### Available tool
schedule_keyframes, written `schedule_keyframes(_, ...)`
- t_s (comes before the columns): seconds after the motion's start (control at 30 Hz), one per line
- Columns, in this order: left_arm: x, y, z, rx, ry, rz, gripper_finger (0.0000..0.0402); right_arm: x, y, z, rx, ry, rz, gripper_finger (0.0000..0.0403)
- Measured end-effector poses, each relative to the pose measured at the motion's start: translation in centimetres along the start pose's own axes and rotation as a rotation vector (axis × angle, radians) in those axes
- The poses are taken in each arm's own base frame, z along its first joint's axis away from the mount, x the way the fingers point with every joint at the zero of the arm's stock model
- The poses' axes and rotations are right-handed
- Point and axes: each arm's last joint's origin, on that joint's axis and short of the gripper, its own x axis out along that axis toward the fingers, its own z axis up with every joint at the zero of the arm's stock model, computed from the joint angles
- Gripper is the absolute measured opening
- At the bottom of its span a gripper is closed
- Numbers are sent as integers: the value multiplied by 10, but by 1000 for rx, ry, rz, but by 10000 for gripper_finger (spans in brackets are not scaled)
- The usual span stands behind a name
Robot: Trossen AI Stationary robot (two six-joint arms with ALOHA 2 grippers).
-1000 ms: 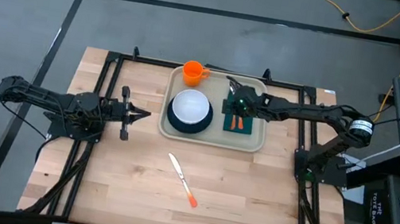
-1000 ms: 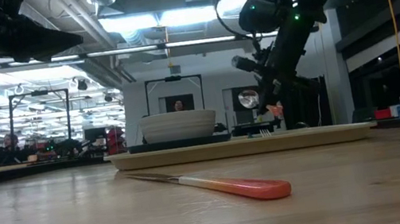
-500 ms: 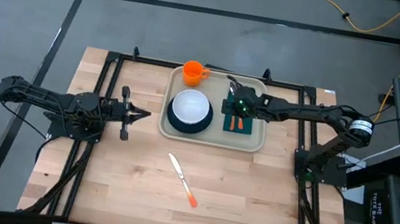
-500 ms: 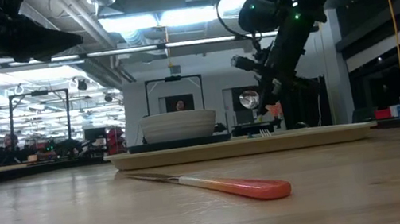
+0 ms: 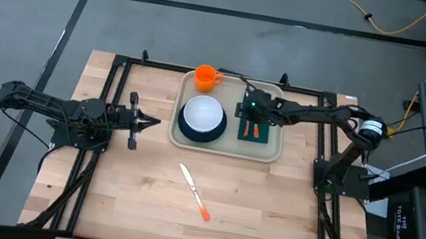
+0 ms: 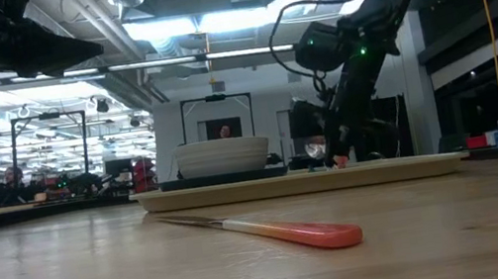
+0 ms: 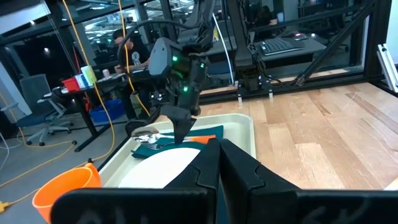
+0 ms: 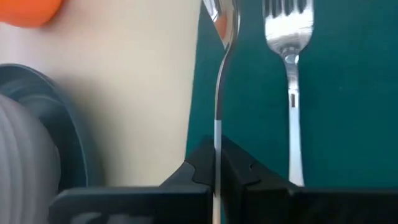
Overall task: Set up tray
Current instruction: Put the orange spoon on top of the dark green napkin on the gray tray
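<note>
Two arms: right gripper (image 5: 251, 119) low over tray (image 5: 275, 151), clamped on spoon (image 8: 219, 81); left gripper (image 5: 151, 122) closed, level above table (image 5: 140, 202)

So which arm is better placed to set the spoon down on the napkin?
Right. The right gripper is shut on the spoon directly over the green napkin; the left gripper waits off the tray.

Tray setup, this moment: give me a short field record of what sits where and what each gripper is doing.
tray: beige, far side of table
on tray: white bowl on dark plate; green napkin with fork
orange cup: by tray's far edge
knife: on bare table
right gripper: shut on spoon, over napkin
left gripper: shut, empty, left of tray
</note>
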Motion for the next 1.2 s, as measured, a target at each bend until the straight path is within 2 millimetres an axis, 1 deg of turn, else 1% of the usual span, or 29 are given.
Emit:
schedule_keyframes(0.17, 0, 0, 0, 0, 0, 0, 8, 2, 0, 2, -4, 3, 10, 8)
schedule_keyframes(0.27, 0, 0, 0, 0, 0, 0, 6, 2, -2, 3, 5, 37, 23, 8)
schedule_keyframes(0.87, 0, 0, 0, 0, 0, 0, 4, 4, -2, 3, 23, 38, 20, 8)
schedule_keyframes(1.2, 0, 0, 0, 0, 0, 0, 8, 13, -5, 2, 16, 51, 9, 8)
